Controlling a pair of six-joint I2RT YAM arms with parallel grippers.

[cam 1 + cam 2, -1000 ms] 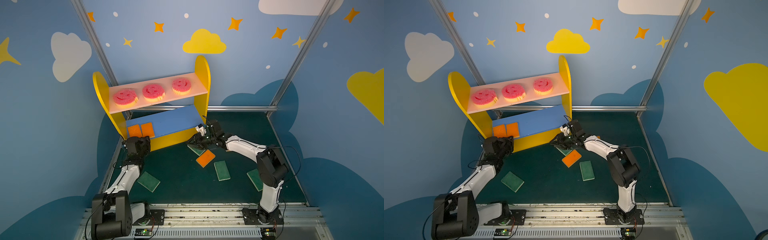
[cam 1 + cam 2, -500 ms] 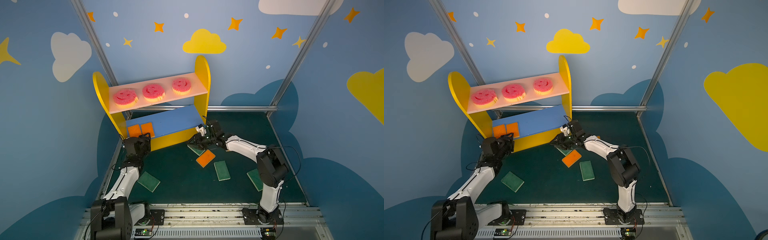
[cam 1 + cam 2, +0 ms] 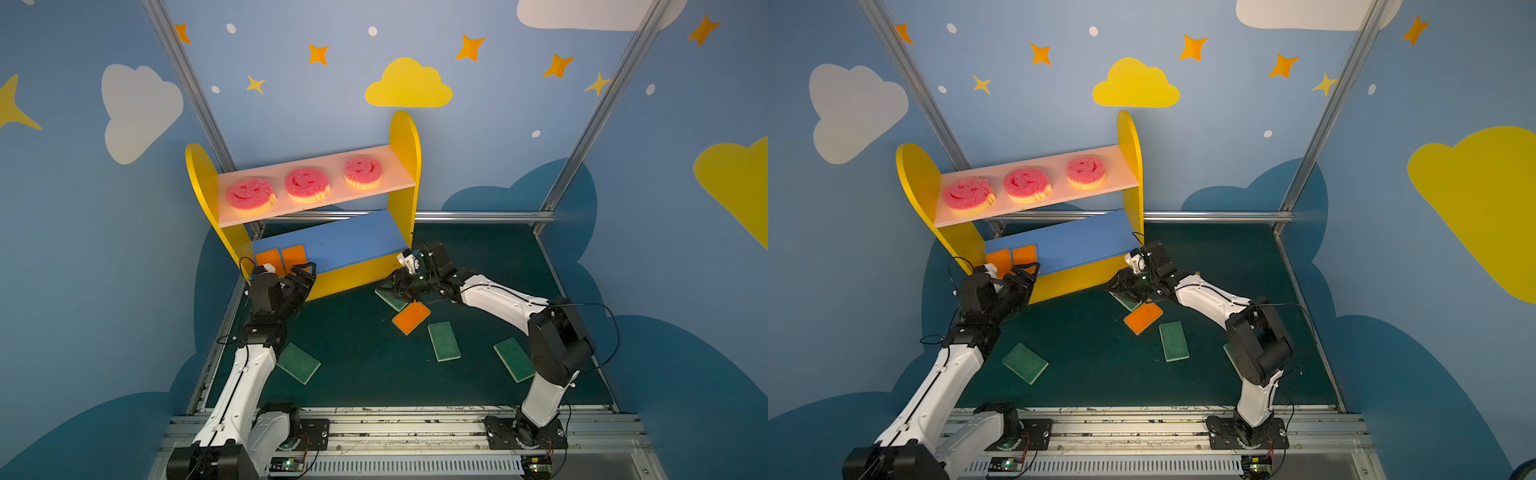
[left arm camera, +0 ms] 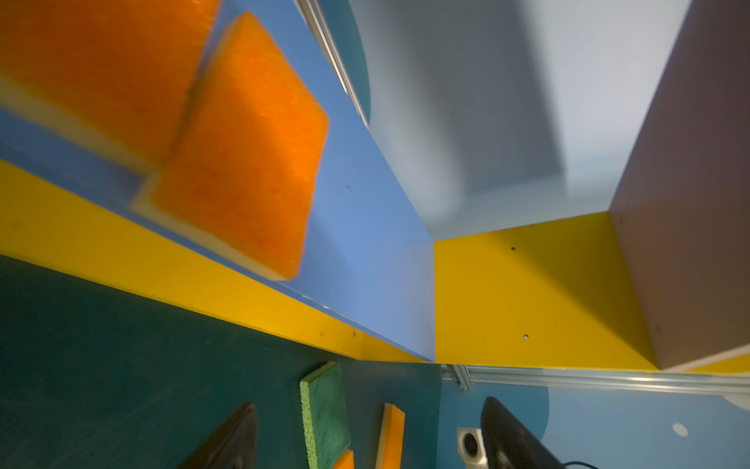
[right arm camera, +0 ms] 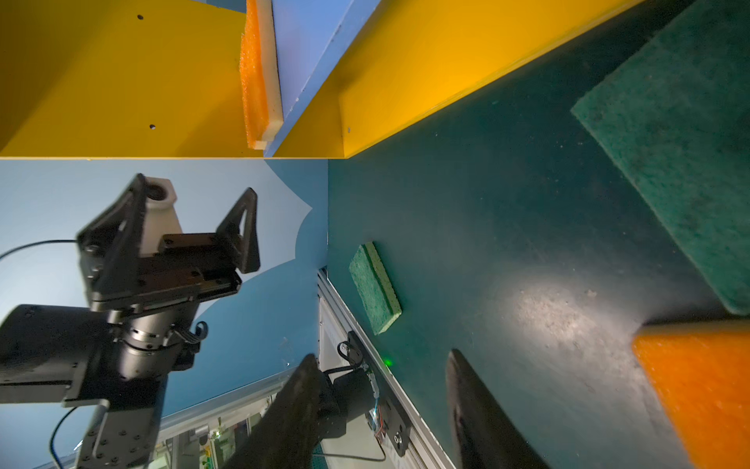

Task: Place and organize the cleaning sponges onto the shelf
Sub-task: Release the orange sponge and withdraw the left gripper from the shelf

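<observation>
— Where are your tools sitting?
— Your left tool point(image 3: 293, 274) is hanging wide open and empty, just by two orange sponges point(image 3: 294, 255) lying on the blue board point(image 3: 353, 241) of the shelf point(image 3: 405, 166). Your right tool point(image 3: 386, 287) is gaping partly open, holding nothing, just by a green sponge point(image 3: 392, 300).
— And the rest?
— Three pink sponges point(image 3: 306, 183) are sitting up top. More are lying on the worktop point(image 3: 353, 353).
</observation>
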